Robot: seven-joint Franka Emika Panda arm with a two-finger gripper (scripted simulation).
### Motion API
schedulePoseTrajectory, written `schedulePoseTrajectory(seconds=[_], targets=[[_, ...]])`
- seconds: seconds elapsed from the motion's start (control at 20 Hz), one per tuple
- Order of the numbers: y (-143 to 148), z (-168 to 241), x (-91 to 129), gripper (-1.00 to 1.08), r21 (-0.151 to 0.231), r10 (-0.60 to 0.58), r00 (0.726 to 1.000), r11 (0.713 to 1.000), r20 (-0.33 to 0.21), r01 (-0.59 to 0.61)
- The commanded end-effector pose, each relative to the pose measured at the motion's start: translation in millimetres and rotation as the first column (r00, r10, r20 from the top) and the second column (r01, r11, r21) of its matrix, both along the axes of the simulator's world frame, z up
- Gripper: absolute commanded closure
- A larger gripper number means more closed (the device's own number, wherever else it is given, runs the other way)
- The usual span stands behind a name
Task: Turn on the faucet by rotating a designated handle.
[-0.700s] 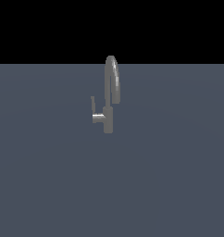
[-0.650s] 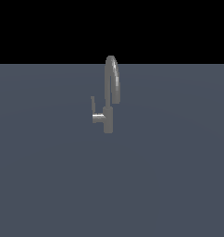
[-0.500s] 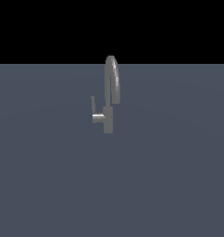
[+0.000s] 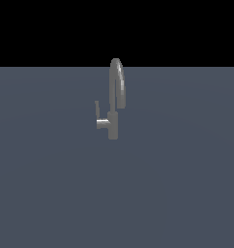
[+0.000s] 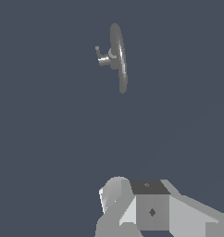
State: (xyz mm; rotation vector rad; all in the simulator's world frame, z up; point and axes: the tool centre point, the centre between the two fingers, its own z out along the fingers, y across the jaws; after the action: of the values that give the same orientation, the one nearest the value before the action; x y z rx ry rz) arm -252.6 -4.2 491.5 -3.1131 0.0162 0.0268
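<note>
The faucet [image 4: 115,104] is a small grey tap with a tall arched spout, standing upright on the flat grey-blue surface in the middle of the exterior view. Its handle [image 4: 96,110] is a thin lever pointing up from a short stub on the side toward the exterior view's left. In the wrist view the faucet [image 5: 118,55] is seen from above and far off, its handle [image 5: 98,49] beside the body. My gripper [image 5: 134,206] shows only as grey blocks at the frame's edge, well apart from the faucet. The gap between its fingers is not visible. It does not appear in the exterior view.
The flat grey-blue surface [image 4: 177,184] stretches all around the faucet, with a black background beyond its far edge. Nothing else stands on it in either view.
</note>
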Motion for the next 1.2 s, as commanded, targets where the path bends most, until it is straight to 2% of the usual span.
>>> schedulePoseTrajectory(seconds=[0.0,0.3,0.65,0.85,1.15], targets=[[1,2,0,1.08,-0.001,-0.006,1.000,1.000,0.007,0.006],[8,16,1,1.08,-0.008,-0.055,0.997,0.998,0.056,0.055],[27,48,2,1.08,-0.017,-0.164,0.972,0.985,0.170,0.170],[46,70,4,1.08,-0.016,-0.246,0.934,0.966,0.258,0.258],[83,97,10,1.08,-0.005,-0.360,0.848,0.919,0.390,0.393]])
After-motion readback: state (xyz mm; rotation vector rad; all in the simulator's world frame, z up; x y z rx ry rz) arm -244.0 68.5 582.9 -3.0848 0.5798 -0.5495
